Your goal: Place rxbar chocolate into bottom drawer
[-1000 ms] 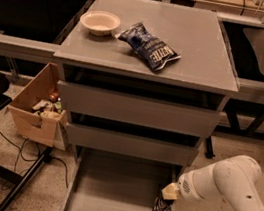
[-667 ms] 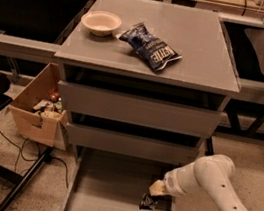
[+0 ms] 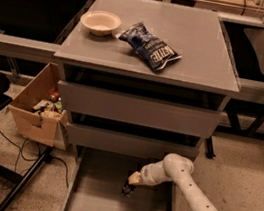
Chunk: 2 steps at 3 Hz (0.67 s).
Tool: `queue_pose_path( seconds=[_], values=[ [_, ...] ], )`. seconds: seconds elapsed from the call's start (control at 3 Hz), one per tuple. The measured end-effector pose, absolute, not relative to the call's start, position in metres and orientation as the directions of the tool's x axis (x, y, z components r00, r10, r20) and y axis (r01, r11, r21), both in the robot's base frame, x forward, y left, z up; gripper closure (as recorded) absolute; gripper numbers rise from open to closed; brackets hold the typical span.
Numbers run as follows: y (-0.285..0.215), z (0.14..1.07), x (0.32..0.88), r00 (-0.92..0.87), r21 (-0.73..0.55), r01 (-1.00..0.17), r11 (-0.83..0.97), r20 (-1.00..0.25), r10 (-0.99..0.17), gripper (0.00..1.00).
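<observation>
The bottom drawer (image 3: 98,208) is pulled out at the foot of the grey cabinet, a shallow grey tray with low side walls. My gripper (image 3: 130,184) hangs over the drawer's middle, reaching in from the right on the white arm. The rxbar chocolate (image 3: 128,189), a small black wrapper, hangs from the gripper's tip just above the drawer floor. The gripper is shut on it.
On the cabinet top (image 3: 202,54) lie a dark blue chip bag (image 3: 150,46) and a cream bowl (image 3: 100,22). The two upper drawers (image 3: 136,109) are partly open. A cardboard box (image 3: 37,108) with clutter stands on the floor at the left, with cables beside it.
My arm has swung left, carrying the rxbar from the drawer's right edge to over its middle and further back toward the cabinet.
</observation>
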<state>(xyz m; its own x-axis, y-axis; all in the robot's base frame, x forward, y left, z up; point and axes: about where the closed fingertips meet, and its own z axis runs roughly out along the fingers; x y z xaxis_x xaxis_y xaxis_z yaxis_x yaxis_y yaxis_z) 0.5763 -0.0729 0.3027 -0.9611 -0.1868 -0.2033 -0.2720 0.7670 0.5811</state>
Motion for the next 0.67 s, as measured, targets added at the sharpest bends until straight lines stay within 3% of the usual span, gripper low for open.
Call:
queue_pose_path(
  seconds=[0.67],
  values=[
    [-0.0844,0.2779,0.5808,-0.974,0.573,-0.224,0.788,-0.159,-0.161,0.58]
  ],
)
